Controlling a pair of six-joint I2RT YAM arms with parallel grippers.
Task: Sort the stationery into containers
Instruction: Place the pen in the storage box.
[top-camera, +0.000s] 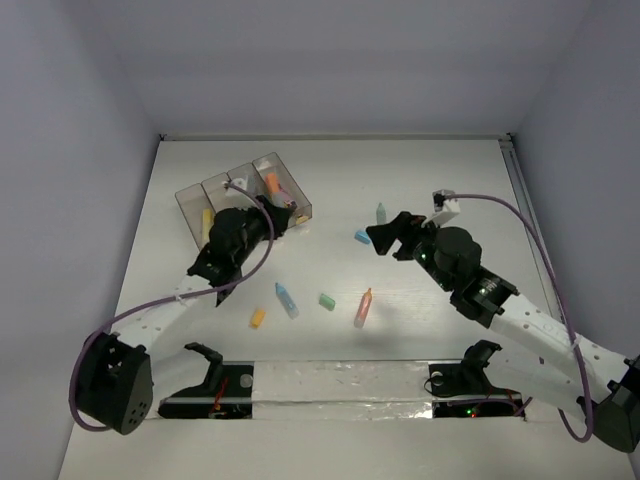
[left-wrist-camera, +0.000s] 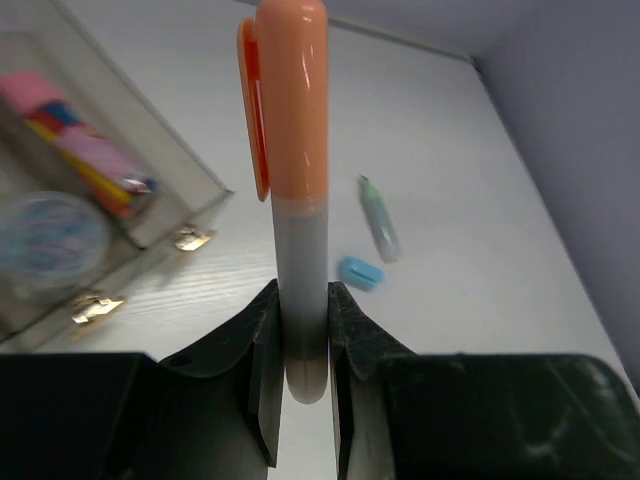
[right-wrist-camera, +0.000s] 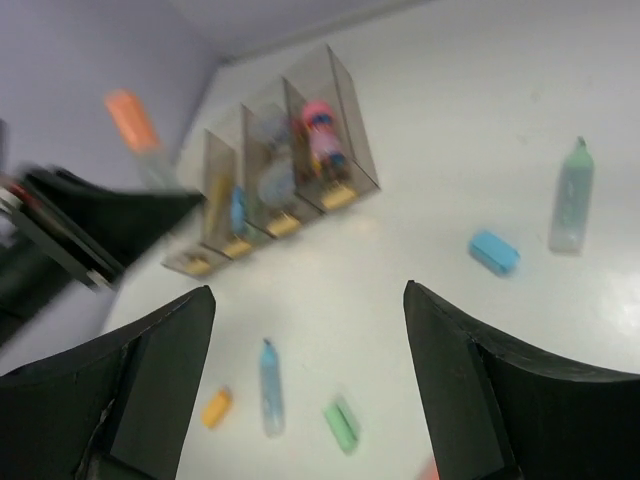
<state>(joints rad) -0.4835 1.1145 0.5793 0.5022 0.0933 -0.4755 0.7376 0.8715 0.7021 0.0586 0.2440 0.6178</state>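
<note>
Left gripper (left-wrist-camera: 300, 350) is clamped tight on the orange marker (left-wrist-camera: 295, 150); it pinches the grey barrel end, with the orange cap sticking straight out past the fingertips; from above that hand sits right at the near edge of the smoky tray (top-camera: 185, 205), over its right-hand side. The tray already has pink and yellow bits plus a round pot in it.

Right gripper (right-wrist-camera: 308, 292) is spread wide with nothing between the fingers; the blue eraser (right-wrist-camera: 494, 251) lies on the table just off its tip, with the green marker (right-wrist-camera: 571, 197) a little beyond. Loose on the table between the arms: a light blue marker (top-camera: 287, 299), a green eraser (top-camera: 327, 301), a small yellow piece (top-camera: 257, 318) and an orange-pink marker (top-camera: 363, 308).
</note>
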